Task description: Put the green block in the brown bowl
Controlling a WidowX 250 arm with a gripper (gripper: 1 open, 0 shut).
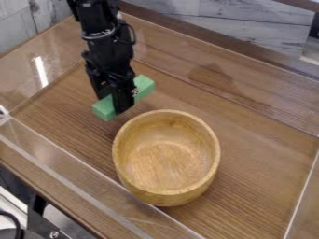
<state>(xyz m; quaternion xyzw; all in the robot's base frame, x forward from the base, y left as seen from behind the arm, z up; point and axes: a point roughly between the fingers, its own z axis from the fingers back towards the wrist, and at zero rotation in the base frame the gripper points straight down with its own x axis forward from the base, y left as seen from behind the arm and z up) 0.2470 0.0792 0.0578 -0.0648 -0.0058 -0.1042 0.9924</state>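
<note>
Camera view, green block (104, 107) partly hidden behind end effector (116, 98)
</note>
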